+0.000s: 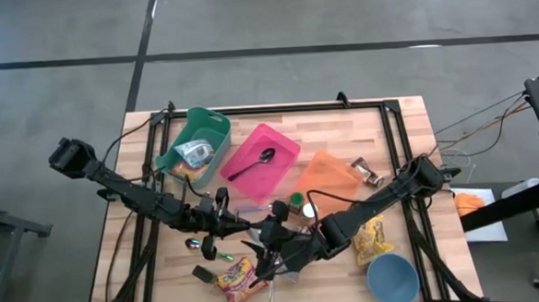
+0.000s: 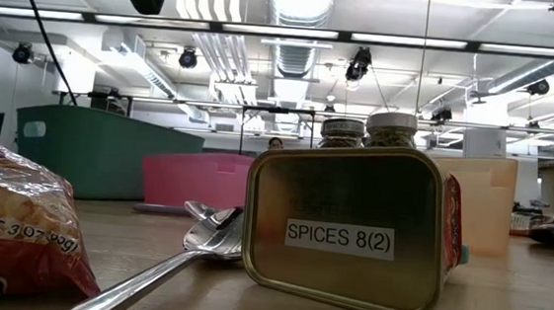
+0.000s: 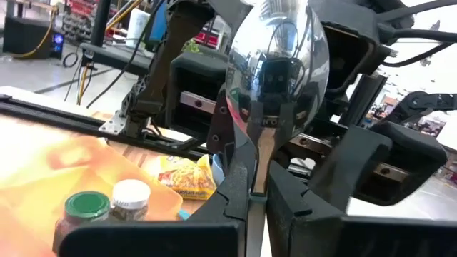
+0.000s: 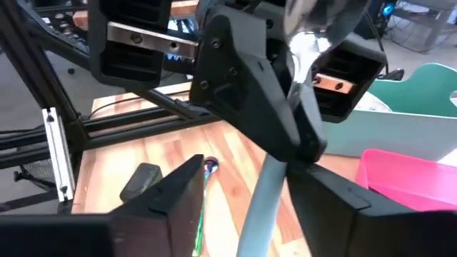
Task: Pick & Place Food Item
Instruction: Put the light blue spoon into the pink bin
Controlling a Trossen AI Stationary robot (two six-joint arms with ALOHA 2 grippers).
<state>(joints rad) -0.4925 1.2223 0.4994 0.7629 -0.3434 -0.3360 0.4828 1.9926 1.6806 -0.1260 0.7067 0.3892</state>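
— While the polished metal spoon (image 3: 275,64) stands bowl-up above the front of the wooden worktop (image 1: 407,125), what grips it?
— The left claw (image 3: 257,189), its dark fingers closed on the narrow handle.
— And the right claw (image 4: 246,196)?
— Facing it, fingers parted around the same handle, not clamping. Nearby lie a crinkly snack packet (image 1: 236,280) and a round blue bowl (image 1: 392,279).

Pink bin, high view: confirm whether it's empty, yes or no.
No: a dark spoon lies inside the pink bin, between the green and orange bins.
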